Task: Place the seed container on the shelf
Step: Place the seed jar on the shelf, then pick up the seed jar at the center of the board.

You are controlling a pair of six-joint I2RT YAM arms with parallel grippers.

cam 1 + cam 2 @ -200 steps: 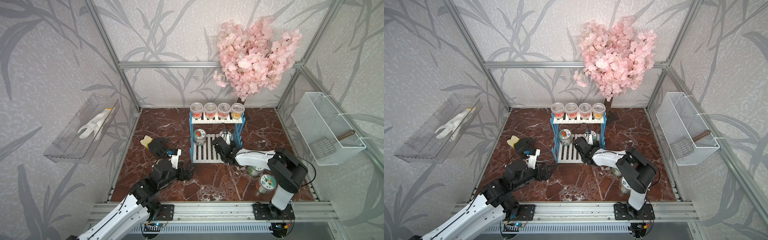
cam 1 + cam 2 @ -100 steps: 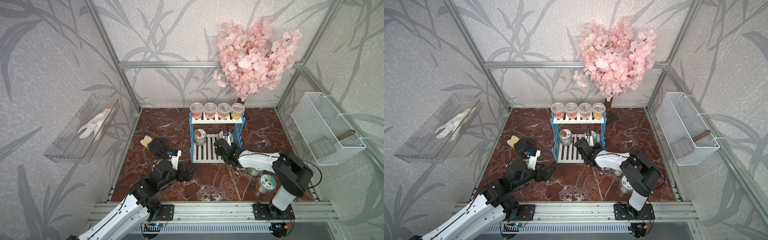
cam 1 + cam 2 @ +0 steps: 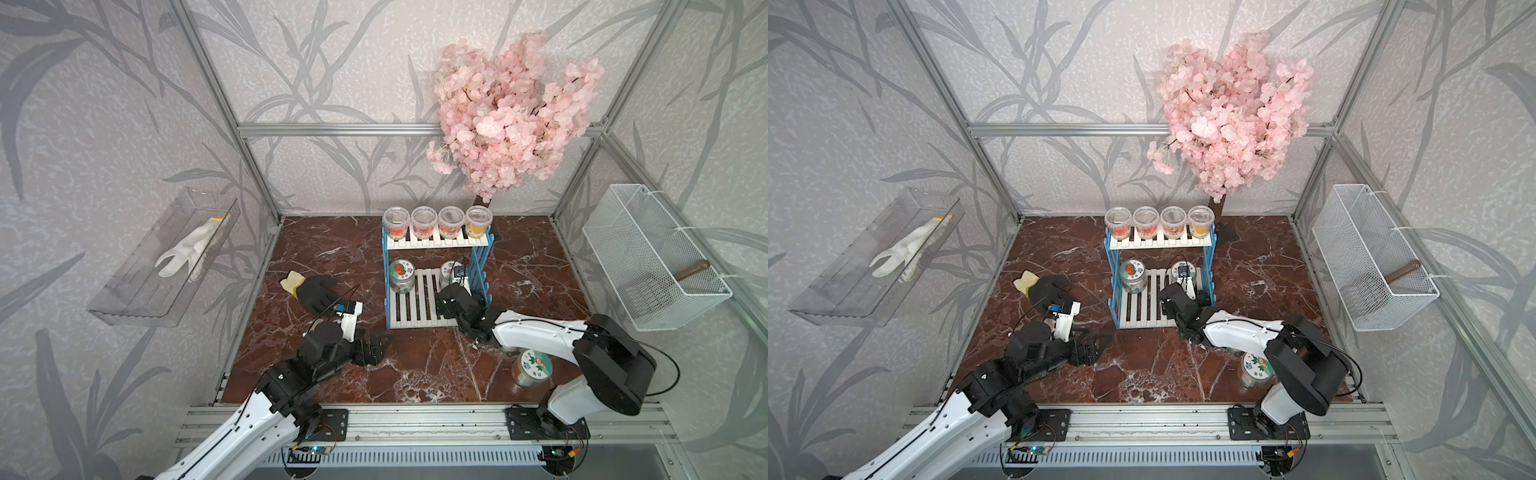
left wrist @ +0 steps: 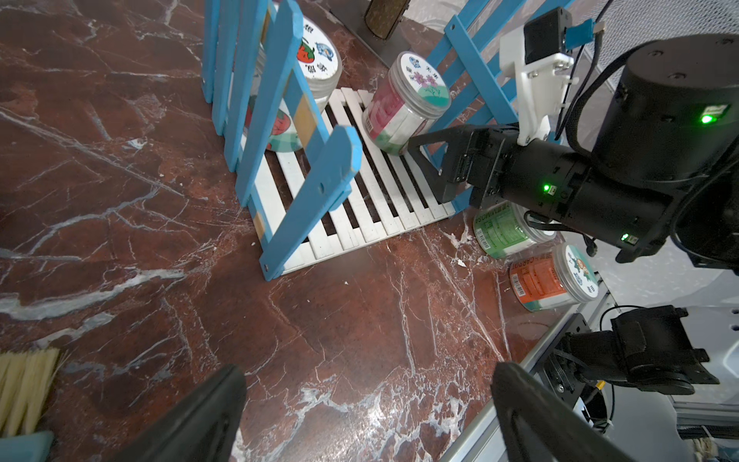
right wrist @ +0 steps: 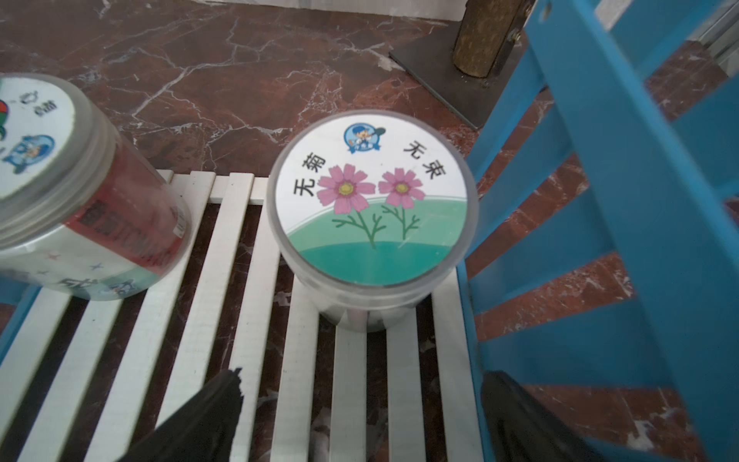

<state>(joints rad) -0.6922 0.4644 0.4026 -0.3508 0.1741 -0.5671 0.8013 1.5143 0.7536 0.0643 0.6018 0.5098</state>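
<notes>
finds the seed container (image 5: pixel 374 200), a clear jar with a pink-flower lid, upright on the lower white board of the shelf (image 3: pixel 480 266), at the board's 3 o'clock end, just beside the blue side frame. puts a jar with a strawberry lid (image 3: pixel 401 272) at the 9 o'clock end of the same board, well apart from it. counts four clear cups (image 3: pixel 436 218) in a row on the upper board. catches the right fingers (image 5: pixel 204 416) at 6 o'clock of the seed container, spread wide and grasping nothing, tips low over the slats and just short of the jar's base. shows the left fingers (image 4: pixel 192 416) equally spread and empty above bare table (image 4: pixel 360 320) at 7 o'clock of the shelf. spots a green-label jar (image 4: pixel 504 234) and an orange-label jar (image 4: pixel 546 280) just beside each other on the table under the right arm, at 4 o'clock of the shelf. notes a black glove (image 3: pixel 316 291) at 9 o'clock of the shelf, a white glove (image 3: pixel 187 253) in the clear wall tray (image 3: pixel 137 299), and a pink blossom tree (image 3: pixel 511 124) at 1 o'clock.
</notes>
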